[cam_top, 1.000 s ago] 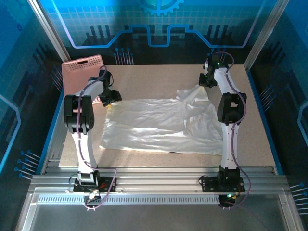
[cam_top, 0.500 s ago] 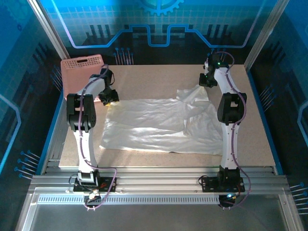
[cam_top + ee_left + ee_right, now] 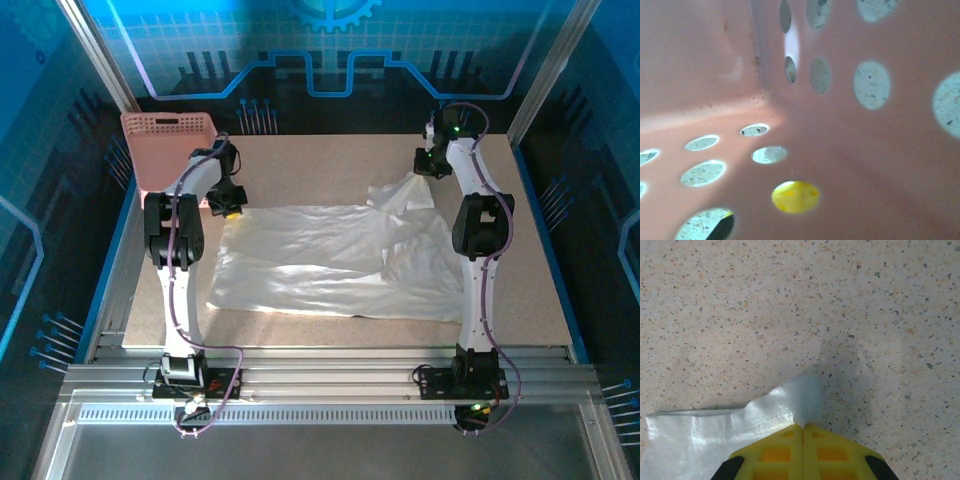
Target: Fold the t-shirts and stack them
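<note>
The white t-shirt (image 3: 330, 260) lies spread but rumpled across the middle of the desk (image 3: 330, 160). Its near side is already folded over, with the sleeve lying on top, so the task looks just begun, with the other folds and the stacking left to do. The right gripper (image 3: 802, 427) has its jaws clenched on a hemmed corner of the shirt at the far right. The left gripper (image 3: 229, 207) sits at the shirt's far left corner, close against the pink basket (image 3: 165, 135). Its jaws are clenched, though I cannot tell whether they pinch cloth.
</note>
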